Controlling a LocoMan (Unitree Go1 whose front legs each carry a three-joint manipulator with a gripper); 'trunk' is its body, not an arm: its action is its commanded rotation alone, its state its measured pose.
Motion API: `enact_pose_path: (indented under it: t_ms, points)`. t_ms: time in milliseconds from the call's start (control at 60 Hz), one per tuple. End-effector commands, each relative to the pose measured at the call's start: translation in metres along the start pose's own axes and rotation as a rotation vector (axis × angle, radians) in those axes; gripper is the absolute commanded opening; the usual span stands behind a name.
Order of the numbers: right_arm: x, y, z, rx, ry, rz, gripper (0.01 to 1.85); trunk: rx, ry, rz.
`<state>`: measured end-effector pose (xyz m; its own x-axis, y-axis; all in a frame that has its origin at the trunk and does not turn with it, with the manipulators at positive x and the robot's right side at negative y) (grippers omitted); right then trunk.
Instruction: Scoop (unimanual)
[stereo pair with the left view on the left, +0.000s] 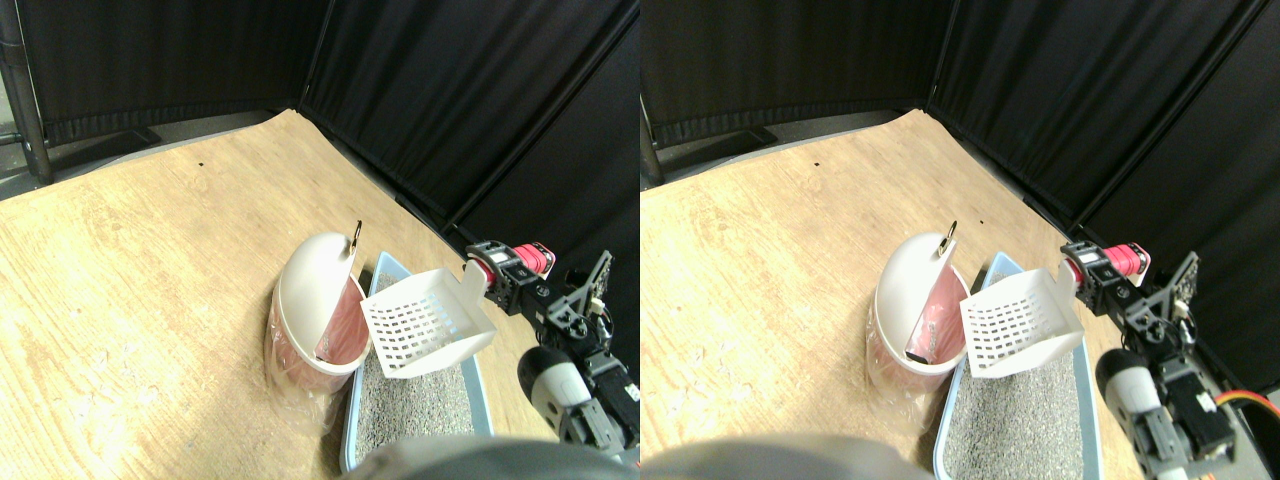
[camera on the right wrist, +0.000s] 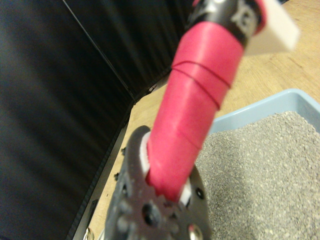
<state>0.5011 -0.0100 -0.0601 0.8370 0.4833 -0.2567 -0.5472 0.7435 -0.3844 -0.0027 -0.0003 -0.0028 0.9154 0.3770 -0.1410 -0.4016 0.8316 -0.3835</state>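
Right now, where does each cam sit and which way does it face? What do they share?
Stereo pair view: on the robot, facing forward and down at the scoop, bin and litter tray; the right manipulator shows.
Wrist view: on the right manipulator, behind the gripper, looking along the red wrapped handle at the litter tray.
Shared: handle, tray.

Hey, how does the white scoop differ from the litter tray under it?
The scoop is white with a slotted base; the tray is pale blue with solid walls. The scoop hangs tilted in the air on its red wrapped handle, beside the bin; the tray lies flat on the table. The scoop looks empty; the tray holds grey litter. Both are open containers.
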Motion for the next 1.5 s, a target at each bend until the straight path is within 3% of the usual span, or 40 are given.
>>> enact_pose_path:
  t_ms: [17,417,883,1133,1500]
  points:
    - [-0.004,-0.008,0.0,0.035,-0.082,-0.031,0.06,-0.089,-0.009,-0.006]
    - [-0.037,-0.054,-0.042,0.334,-0.233,-0.208,0.06,0.028,0.01,-0.125]
    - [-0.071,-0.096,-0.101,0.48,-0.275,-0.417,0.06,0.153,0.027,-0.248]
    - [-0.077,-0.114,-0.133,0.519,-0.282,-0.489,0.06,0.211,0.028,-0.291]
    - [-0.079,-0.12,-0.162,0.601,-0.278,-0.535,0.06,0.246,0.034,-0.311]
